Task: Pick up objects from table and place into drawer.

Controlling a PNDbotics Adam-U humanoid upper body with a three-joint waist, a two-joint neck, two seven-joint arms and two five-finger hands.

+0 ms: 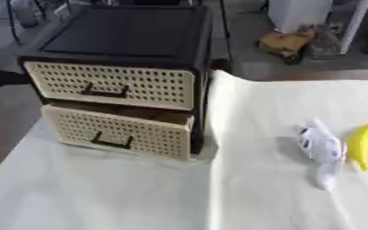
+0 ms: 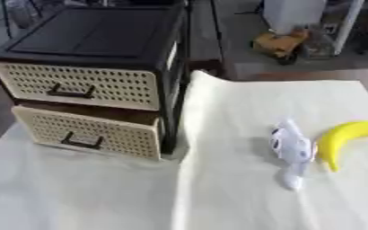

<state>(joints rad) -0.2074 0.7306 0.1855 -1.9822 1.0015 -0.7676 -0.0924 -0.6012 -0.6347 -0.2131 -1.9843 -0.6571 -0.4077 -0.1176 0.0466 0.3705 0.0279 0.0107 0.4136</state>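
A yellow banana (image 2: 343, 138) lies on the right part of the table (image 2: 85, 193), its curve opening toward the lower right, its lower tip pointing down toward the near edge. Just beside it on its left, touching or nearly touching, lies a white toy-like object (image 2: 292, 150) with small dark marks on its upper part; it is elongated, running from upper left to lower right and narrowing to a rounded end nearest the camera. Its exact kind cannot be made out.

Both items rest on a pale cream cloth (image 2: 234, 103) that covers the table; a crease or seam runs down the cloth from its raised far corner toward the near edge.

To the left, well apart from the two items, stands a drawer unit (image 1: 124, 40) with a dark frame and flat dark top. It holds two drawers with cream perforated fronts and dark handles. The upper drawer (image 1: 112, 83) sits flush in the frame. The lower drawer (image 1: 120, 130) is pulled out a little, a dark gap showing above its front.

Beyond the table, a brownish-yellow object (image 2: 278, 42) lies on the grey floor near white furniture.

Neither hand of the robot appears in either view, so the spread or closure of the fingers cannot be told.
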